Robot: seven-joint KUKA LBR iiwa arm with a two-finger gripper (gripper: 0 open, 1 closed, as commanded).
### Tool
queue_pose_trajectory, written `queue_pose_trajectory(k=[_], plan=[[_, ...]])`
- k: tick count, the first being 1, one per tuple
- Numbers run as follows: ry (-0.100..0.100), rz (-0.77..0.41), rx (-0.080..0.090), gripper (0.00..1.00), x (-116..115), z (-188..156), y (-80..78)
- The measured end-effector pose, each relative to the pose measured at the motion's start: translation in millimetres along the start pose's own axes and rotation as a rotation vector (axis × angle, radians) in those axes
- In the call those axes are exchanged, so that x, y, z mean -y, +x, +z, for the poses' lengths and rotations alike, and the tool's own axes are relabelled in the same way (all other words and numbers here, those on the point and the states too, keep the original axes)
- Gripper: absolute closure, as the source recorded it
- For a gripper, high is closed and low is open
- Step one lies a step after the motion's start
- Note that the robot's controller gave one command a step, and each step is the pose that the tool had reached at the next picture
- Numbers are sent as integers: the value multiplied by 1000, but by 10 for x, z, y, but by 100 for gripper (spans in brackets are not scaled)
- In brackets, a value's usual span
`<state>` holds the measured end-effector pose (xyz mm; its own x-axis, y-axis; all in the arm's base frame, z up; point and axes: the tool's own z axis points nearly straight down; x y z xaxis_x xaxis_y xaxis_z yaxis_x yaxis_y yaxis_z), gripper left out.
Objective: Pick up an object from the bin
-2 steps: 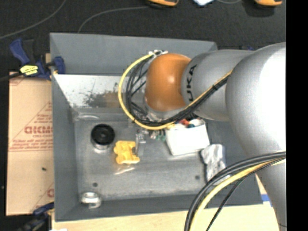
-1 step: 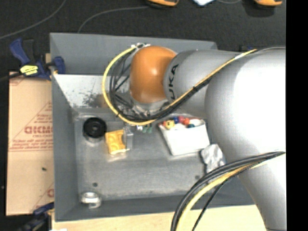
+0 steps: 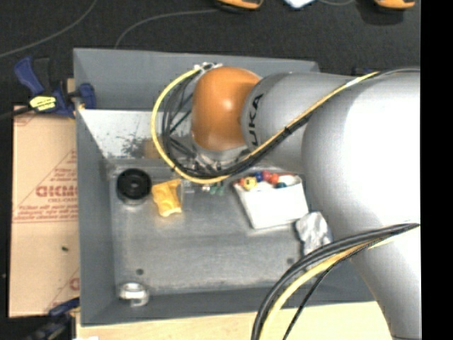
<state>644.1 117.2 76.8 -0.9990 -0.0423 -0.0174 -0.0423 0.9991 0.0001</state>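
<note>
Hanging down near the back of the bin (image 3: 212, 261), the gripper (image 3: 201, 177) sits just beside the crumpled yellow lump (image 3: 168, 197), likely lining up on it, though I can't tell if it's spread.

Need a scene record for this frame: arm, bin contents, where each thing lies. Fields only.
arm: wrist with orange cover over the back middle of the bin, reaching in from the right
nearest things: yellow crumpled lump just below and left of the wrist; white box with coloured dots along its top edge, below and right
others: black round cap left of the lump; crumpled white wad right of the box; small silvery round thing in the front left corner
grasp: cannot tell, hidden under the wrist
</note>
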Motion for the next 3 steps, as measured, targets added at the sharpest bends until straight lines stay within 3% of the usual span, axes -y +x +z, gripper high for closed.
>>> queue_pose_trajectory(k=[1,2,3], plan=[[-4,130,12,100,-256,-1039,30],[-6,-78,21,100,-984,-1373,42],[-4,-74,18,100,-964,-1359,44]])
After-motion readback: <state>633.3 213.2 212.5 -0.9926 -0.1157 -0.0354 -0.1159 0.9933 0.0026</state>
